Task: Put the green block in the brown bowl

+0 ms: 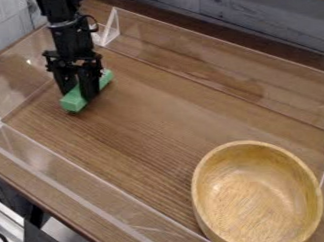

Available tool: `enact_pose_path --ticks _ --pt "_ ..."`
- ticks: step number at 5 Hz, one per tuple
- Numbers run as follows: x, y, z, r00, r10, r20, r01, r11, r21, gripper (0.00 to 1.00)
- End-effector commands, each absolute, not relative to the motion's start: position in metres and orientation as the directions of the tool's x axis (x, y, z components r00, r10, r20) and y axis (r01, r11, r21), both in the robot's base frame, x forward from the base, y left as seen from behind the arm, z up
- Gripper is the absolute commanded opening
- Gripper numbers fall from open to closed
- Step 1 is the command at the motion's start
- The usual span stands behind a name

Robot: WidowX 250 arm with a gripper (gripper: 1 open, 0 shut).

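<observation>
The fingers [84, 89] point down, clamped on the block [81, 94], which rests on the worktop [151, 123]. The bowl [257, 195] sits well apart from them, toward the near right corner.

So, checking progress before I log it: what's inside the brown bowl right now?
Nothing shows inside the brown bowl; its speckled bottom is bare, though the near rim hides a sliver. The green block lies across the table, with the pincer shut on it.

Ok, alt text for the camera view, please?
A black gripper points down, shut on a green block at the far left of a wooden table. An empty brown bowl sits at the near right.
</observation>
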State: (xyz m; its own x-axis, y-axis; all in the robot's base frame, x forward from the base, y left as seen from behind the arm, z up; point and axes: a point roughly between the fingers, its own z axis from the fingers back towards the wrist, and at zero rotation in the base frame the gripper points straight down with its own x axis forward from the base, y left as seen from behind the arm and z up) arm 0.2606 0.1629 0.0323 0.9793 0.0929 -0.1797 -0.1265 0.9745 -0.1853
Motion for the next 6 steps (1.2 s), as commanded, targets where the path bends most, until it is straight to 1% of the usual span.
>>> enact_pose_path --ticks 1,4,5,6 --pt "0.273 0.167 0.070 0.990 0.100 -0.103 -0.114 0.983 -0.142 0.00" --pt "0.280 0.157 0.092 0.990 0.098 -0.097 -0.112 0.982 -0.154 0.00" --pt "0.283 0.148 0.107 0.991 0.096 -0.088 -0.110 0.981 -0.161 0.00" --pt "0.287 0.131 0.127 0.993 0.084 -0.077 -0.096 0.981 -0.168 0.00"
